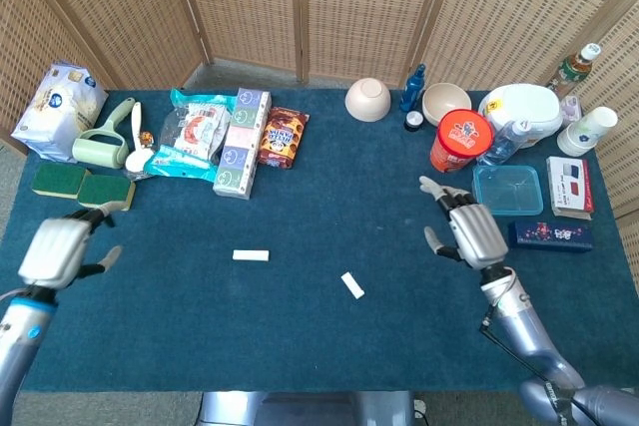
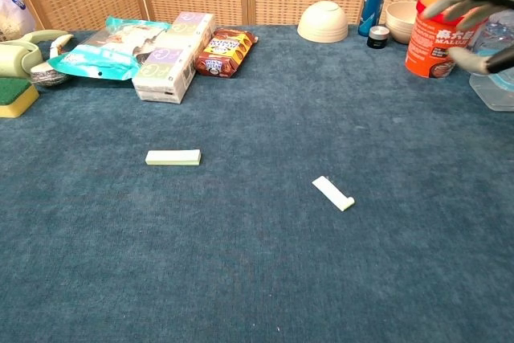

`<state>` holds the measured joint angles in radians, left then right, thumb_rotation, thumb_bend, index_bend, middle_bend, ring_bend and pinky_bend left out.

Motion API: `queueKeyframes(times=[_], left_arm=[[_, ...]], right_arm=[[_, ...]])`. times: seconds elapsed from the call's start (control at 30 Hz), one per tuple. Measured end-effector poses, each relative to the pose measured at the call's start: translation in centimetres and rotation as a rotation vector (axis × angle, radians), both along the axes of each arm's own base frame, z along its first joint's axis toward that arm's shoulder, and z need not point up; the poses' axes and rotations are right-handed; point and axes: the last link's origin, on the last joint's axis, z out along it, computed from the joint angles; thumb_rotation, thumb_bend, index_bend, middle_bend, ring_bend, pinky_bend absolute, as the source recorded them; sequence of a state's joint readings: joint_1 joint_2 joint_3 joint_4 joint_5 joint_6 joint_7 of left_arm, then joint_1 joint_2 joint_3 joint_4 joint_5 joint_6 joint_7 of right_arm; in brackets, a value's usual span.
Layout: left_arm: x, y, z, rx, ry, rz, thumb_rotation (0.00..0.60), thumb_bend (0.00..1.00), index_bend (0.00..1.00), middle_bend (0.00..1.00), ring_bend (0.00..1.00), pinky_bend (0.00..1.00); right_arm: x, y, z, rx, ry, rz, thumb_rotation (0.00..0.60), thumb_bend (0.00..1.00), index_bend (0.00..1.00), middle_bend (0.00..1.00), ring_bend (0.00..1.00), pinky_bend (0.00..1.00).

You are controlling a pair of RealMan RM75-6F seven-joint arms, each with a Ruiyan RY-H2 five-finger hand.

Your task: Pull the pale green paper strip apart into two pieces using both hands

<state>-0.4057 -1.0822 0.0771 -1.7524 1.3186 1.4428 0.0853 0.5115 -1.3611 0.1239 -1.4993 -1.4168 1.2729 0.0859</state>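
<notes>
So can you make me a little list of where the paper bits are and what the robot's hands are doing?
left piece: flat on the cloth, alone
right piece: flat on the cloth, apart from the left piece
left hand: near the table's left edge, holds nothing
right hand: fingers spread, holds nothing, beside the clear tub
strip: in two pieces

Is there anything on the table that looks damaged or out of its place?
Yes. The pale green strip lies in two separate pieces on the blue cloth: one piece flat toward the left, the other piece near the middle, at an angle, one end curled. An upturned bowl sits at the back.
</notes>
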Motion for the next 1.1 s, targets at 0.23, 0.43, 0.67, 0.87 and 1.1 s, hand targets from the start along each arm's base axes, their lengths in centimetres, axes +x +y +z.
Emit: queueKeyframes(times=[0.23, 0.43, 0.67, 0.87, 1.1], left_arm=[[-2.6, -5.2, 0.4, 0.096, -0.015, 0.066, 0.600, 0.29, 0.23, 0.42, 0.39, 0.51], [-3.6, -7.7, 0.4, 0.112, -0.004, 0.109, 0.600, 0.29, 0.24, 0.42, 0.39, 0.51], [-3.9, -9.1, 0.3, 0.107, -0.016, 0.131, 0.600, 0.29, 0.25, 0.42, 0.38, 0.51], [-3.1, -8.7, 0.1, 0.099, -0.028, 0.096, 0.600, 0.29, 0.25, 0.42, 0.39, 0.51], [-2.9, -8.6, 0.2, 0.100, -0.032, 0.095, 0.600, 0.29, 0.25, 0.42, 0.39, 0.51]], right_arm=[[-1.7, 3.0, 2.1, -0.145, 0.161, -0.083, 0.600, 0.48, 0.09, 0.25, 0.19, 0.20], [-3.6, 5.6, 3.0, -0.171, 0.196, -0.180, 0.600, 0.48, 0.09, 0.25, 0.18, 0.20], [-5.2, 8.2, 4.0, -0.194, 0.198, -0.258, 0.600, 0.48, 0.09, 0.25, 0.18, 0.19], [-5.3, 8.5, 4.5, -0.203, 0.176, -0.256, 0.600, 0.48, 0.09, 0.25, 0.18, 0.19], [-5.5, 8.5, 4.6, -0.198, 0.171, -0.264, 0.600, 0.48, 0.10, 0.25, 0.18, 0.19]])
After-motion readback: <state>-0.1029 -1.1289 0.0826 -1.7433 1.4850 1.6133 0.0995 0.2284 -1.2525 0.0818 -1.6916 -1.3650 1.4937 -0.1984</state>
